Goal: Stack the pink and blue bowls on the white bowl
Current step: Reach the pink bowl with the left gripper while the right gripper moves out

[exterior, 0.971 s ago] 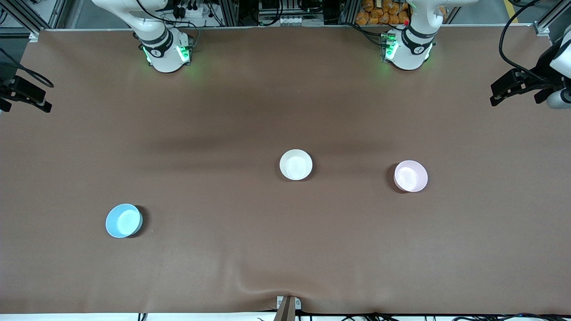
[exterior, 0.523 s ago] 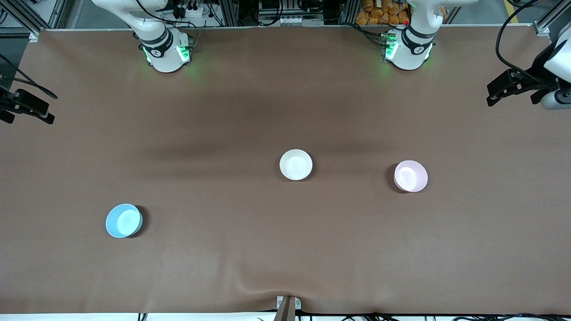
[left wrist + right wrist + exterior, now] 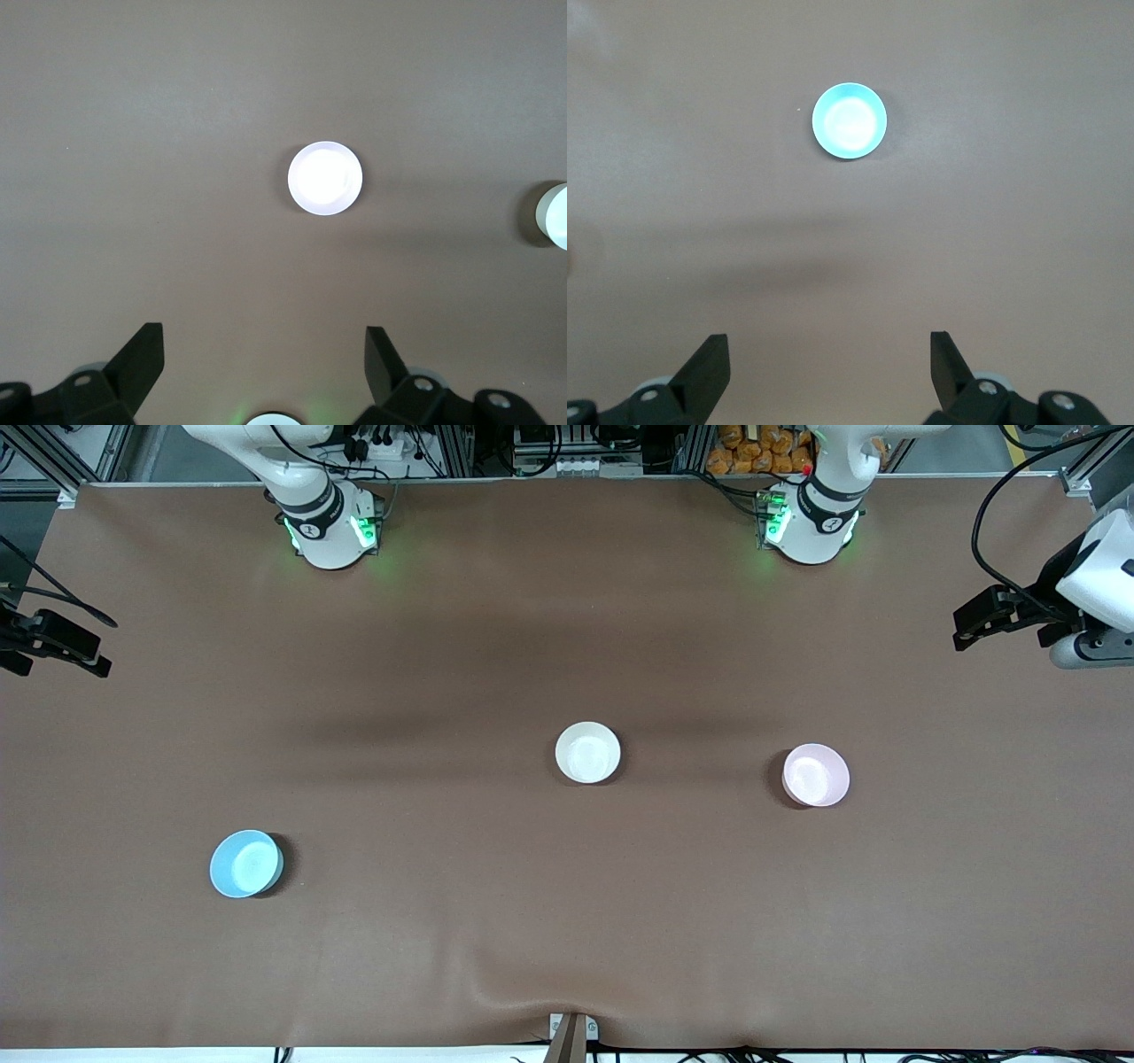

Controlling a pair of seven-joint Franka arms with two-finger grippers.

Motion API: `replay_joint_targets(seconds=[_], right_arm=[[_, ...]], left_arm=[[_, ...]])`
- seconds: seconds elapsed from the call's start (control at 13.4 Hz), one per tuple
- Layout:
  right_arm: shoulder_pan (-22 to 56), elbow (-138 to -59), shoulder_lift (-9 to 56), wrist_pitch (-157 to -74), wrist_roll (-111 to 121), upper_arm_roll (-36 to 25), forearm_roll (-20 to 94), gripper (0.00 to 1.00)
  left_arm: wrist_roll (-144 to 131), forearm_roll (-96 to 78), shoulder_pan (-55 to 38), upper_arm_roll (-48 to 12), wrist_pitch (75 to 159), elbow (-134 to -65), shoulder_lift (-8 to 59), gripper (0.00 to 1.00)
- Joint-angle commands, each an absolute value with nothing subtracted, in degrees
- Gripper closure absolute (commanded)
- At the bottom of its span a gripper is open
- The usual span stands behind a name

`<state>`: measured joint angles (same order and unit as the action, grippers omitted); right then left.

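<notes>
The white bowl [image 3: 587, 752] sits upright near the table's middle. The pale pink bowl [image 3: 816, 775] stands beside it toward the left arm's end. It also shows in the left wrist view [image 3: 325, 177], with the white bowl's rim [image 3: 556, 215] at that picture's edge. The sky-blue bowl [image 3: 246, 863] stands toward the right arm's end, nearer the front camera, and shows in the right wrist view [image 3: 849, 120]. My left gripper [image 3: 979, 615] [image 3: 264, 354] is open and empty, high over its end of the table. My right gripper [image 3: 84, 657] [image 3: 829, 359] is open and empty, high over its end.
The brown table cover [image 3: 567, 921] has a raised wrinkle at the edge nearest the front camera. The two arm bases [image 3: 330, 531] [image 3: 808, 527] with green lights stand along the edge farthest from the front camera.
Both grippers have drifted a little in from the table's ends, lower in the front view. The three bowls have not moved.
</notes>
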<state>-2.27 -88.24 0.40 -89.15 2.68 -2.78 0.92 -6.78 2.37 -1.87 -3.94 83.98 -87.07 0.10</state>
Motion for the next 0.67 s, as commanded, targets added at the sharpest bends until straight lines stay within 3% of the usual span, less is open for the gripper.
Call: replay_joint_targets(seconds=[0.0,0.6], right_arm=[[-2.1,-86.7,1.1,-88.7,1.9,-2.6,0.1,0.00],[-3.2,-85.9,3.6,-91.3,1.9,-2.7,-1.7,0.00]], left_arm=[[-7.4,1.8,-2.1,-4.3,84.4,-87.6,0.7,0.00],[-7.4,1.7,-0.9,-4.9,91.7,-96.2,2.1,0.00]])
